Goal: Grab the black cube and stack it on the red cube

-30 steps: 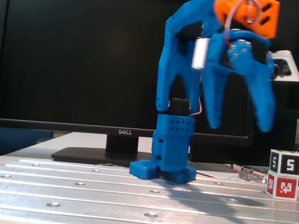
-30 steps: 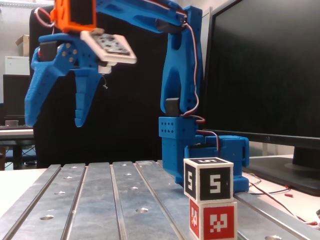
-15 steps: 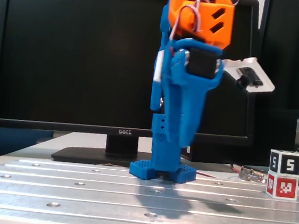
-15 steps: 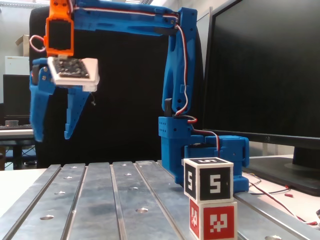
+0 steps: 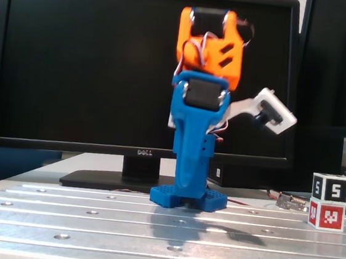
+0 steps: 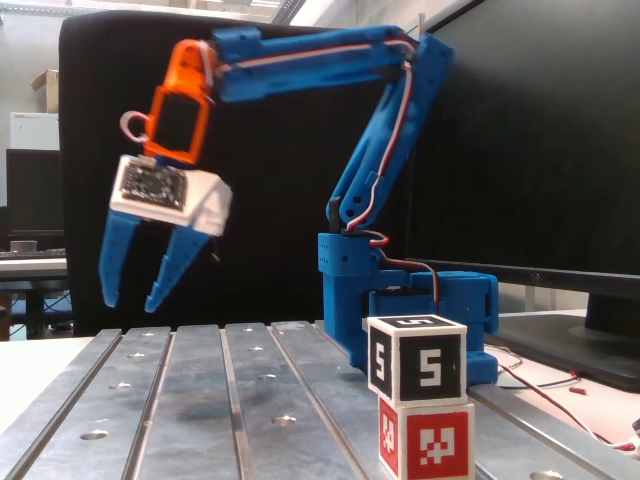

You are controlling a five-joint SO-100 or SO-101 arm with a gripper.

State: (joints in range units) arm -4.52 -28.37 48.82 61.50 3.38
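Hanging well above the ribbed metal table [image 6: 190,400] at the left of a fixed view, the gripper [image 6: 135,295] points its two blue fingers [image 6: 172,270] downward, spread apart with a clear gap between them and nothing held. Behind it, the blue arm [image 6: 380,150] folds up and over to its base near the middle of that view, in front of a dark monitor [image 6: 540,150]. Farther right and close to the camera, the black cube [image 6: 417,359] sits directly on top of the red cube [image 6: 427,441], their faces roughly lined up, the white "5" showing on two sides. In a fixed view from the front, the arm stands at centre before a Dell monitor [image 5: 74,63], and the same stack appears at the far right edge of the table, black cube [image 5: 331,188] resting on red cube [image 5: 326,215], well apart from the arm's base [image 5: 187,198].
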